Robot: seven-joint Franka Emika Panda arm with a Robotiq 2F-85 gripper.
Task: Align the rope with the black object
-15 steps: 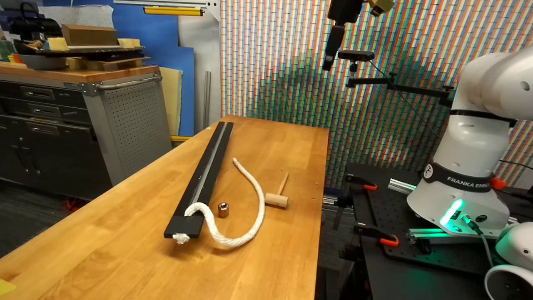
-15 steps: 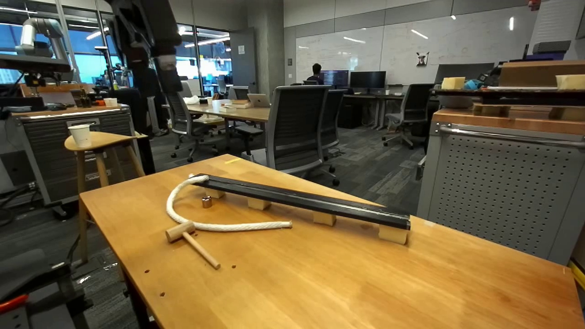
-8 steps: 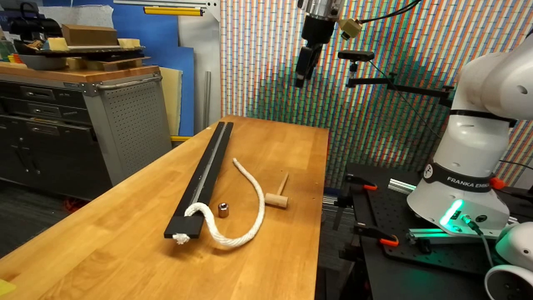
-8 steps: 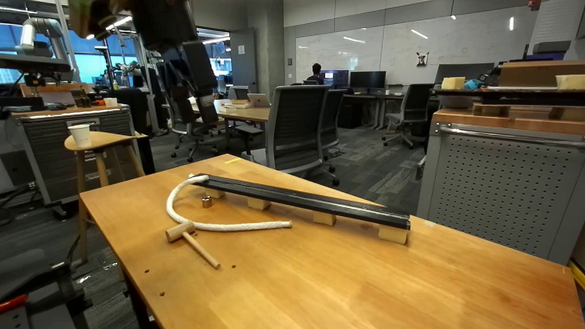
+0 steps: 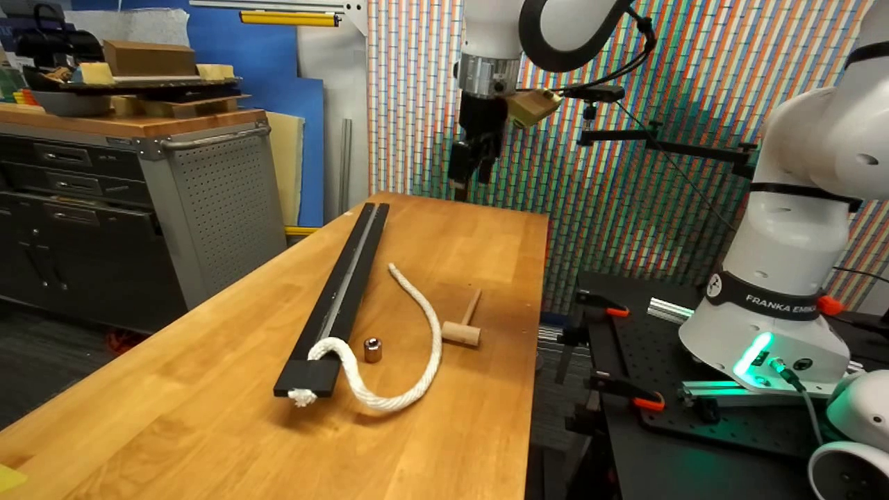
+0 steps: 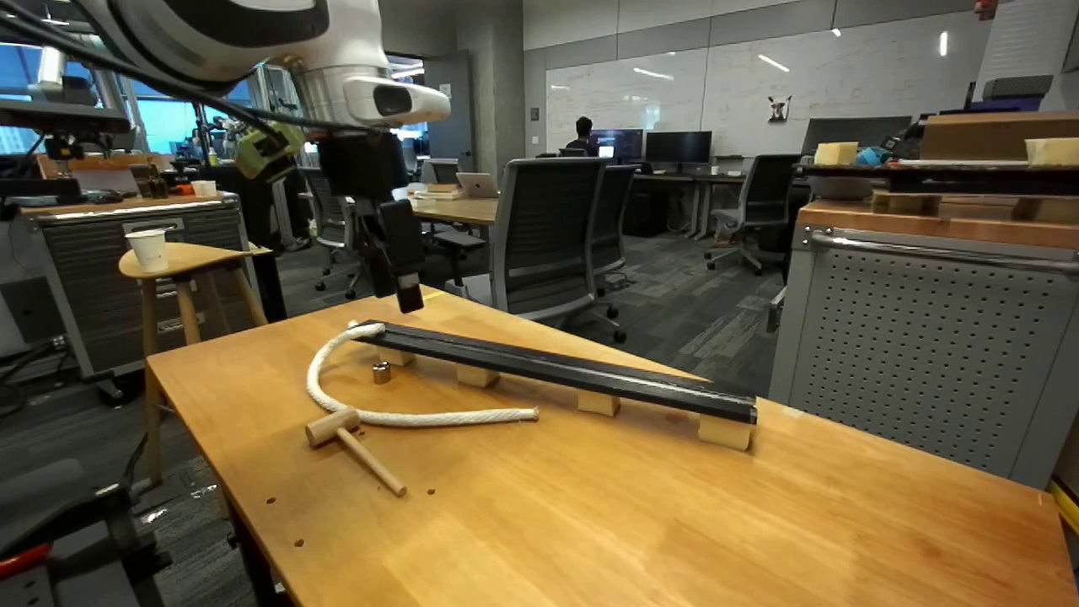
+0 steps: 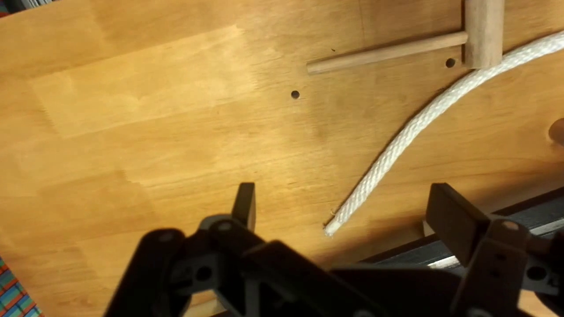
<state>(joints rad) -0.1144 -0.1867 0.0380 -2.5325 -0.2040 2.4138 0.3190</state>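
I've got the gripper (image 7: 343,202) spread wide, low in my wrist view; rope (image 7: 398,144) right of centre, bar (image 7: 548,212) lower right.

From here, the thick white braided rope (image 5: 435,351) curls rightward off the near end of the long black bar (image 5: 330,295), a copper-coloured metal cylinder (image 5: 373,351) inside its bend, a tan T-shaped wooden mallet (image 5: 461,334) outside.

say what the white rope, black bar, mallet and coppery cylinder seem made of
White rope: matte fibre, cotton or synthetic unclear; ridged strands and a frayed end show. Black bar: perhaps painted metal, wood or plastic; its mostly dull surface leaves that open. Mallet: likely bare wood, smooth, judging by its tan colour and low shine. Coppery cylinder: probably polished metal, given its bright reflections.
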